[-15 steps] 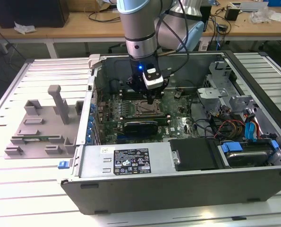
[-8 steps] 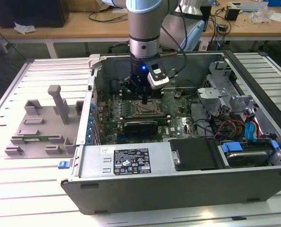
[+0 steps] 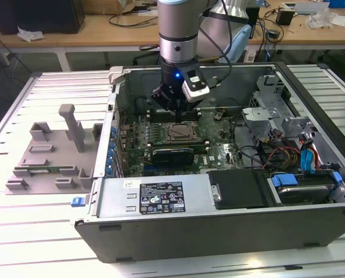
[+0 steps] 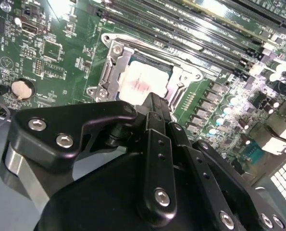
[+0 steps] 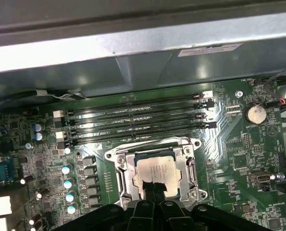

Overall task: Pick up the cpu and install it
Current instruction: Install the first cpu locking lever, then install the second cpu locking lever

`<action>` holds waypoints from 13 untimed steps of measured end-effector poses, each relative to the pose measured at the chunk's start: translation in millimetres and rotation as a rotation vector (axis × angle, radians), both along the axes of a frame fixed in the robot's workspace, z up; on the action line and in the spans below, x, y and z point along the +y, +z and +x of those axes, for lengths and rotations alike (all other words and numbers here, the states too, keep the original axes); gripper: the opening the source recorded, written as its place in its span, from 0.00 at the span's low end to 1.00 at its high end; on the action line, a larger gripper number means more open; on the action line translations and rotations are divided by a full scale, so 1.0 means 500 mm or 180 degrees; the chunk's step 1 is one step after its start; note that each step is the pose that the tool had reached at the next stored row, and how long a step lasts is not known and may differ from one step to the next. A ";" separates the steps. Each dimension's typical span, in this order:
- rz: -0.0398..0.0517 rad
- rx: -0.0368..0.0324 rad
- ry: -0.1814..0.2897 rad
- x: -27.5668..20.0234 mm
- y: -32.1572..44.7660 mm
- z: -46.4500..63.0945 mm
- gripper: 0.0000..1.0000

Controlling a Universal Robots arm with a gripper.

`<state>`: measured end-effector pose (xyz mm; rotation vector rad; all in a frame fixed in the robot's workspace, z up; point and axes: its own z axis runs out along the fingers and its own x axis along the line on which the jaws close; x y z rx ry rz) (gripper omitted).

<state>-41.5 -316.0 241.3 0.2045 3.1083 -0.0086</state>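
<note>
Gripper [image 5: 155,192], closed, over cpu [image 5: 157,173] in socket [image 5: 193,166], memory slots [image 5: 138,120] just beside.

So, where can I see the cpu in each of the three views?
Exterior view: cpu in the socket, mid-motherboard, just below the gripper.
First wrist view: cpu inside the metal frame, beyond the gripper.
Second wrist view: cpu, beyond the gripper.
Shared landmark: the memory slots beside the socket.
</note>
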 end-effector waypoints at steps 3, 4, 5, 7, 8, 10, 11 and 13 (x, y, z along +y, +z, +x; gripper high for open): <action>0.0001 -0.0001 0.0053 -0.0017 0.000 0.009 0.11; 0.0001 -0.0001 0.0076 -0.0037 0.000 0.009 0.11; 0.0000 -0.0001 0.0091 -0.0053 0.000 0.009 0.11; 0.0001 -0.0001 0.0141 -0.0096 0.000 0.009 0.11; 0.0001 -0.0001 0.0143 -0.0096 0.000 0.009 0.11; 0.0000 -0.0001 0.0145 -0.0097 0.000 0.009 0.11; 0.0000 0.0000 0.0147 -0.0097 0.000 0.009 0.11; 0.0001 0.0000 0.0147 -0.0097 0.000 0.009 0.11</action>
